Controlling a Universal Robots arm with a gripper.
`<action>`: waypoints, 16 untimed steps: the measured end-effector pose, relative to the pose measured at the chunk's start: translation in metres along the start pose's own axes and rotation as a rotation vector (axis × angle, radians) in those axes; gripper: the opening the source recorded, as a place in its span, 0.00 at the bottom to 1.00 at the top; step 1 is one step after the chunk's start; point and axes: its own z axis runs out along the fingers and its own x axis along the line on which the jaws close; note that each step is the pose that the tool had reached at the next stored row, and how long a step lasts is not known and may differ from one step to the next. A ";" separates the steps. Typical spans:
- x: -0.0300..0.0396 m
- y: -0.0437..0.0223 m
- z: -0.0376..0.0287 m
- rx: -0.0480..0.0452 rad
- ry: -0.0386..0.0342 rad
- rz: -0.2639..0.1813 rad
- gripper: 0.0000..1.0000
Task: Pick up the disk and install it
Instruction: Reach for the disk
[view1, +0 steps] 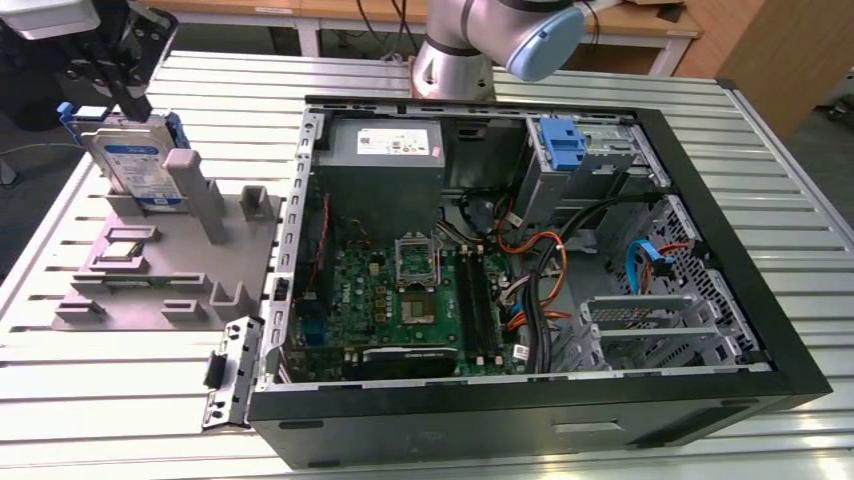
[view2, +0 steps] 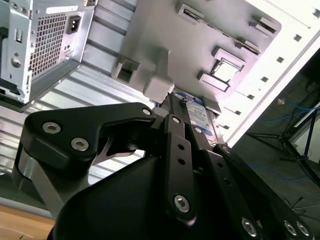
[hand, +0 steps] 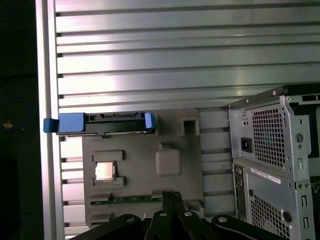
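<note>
The disk (view1: 134, 160) is a silver drive with a blue-and-white label and blue rails. It stands on edge in a slot at the far end of the grey fixture (view1: 147, 285), on the exterior view's left. My black gripper (view1: 134, 103) hangs just above its top edge, with the fingers drawn together and nothing between them. In the first wrist view the disk (hand: 102, 123) shows edge-on, apart from my gripper (hand: 172, 196). In the second wrist view the disk (view2: 194, 107) lies just past the finger links.
An open computer case (view1: 747, 300) lies to the exterior view's right of the fixture, with a motherboard (view1: 407, 290), a grey power supply (view1: 387, 145), cables and a blue bracket (view1: 561, 140) in a drive bay. The arm's base (view1: 454, 65) stands behind it. A chip (view1: 123, 250) rests on the fixture.
</note>
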 end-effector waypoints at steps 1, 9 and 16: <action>0.0028 -0.0002 0.0002 0.0000 0.0000 0.000 0.11; 0.0225 -0.0019 0.0032 0.0000 0.0000 0.000 0.11; 0.0323 -0.0030 0.0118 0.0002 0.0002 0.000 0.11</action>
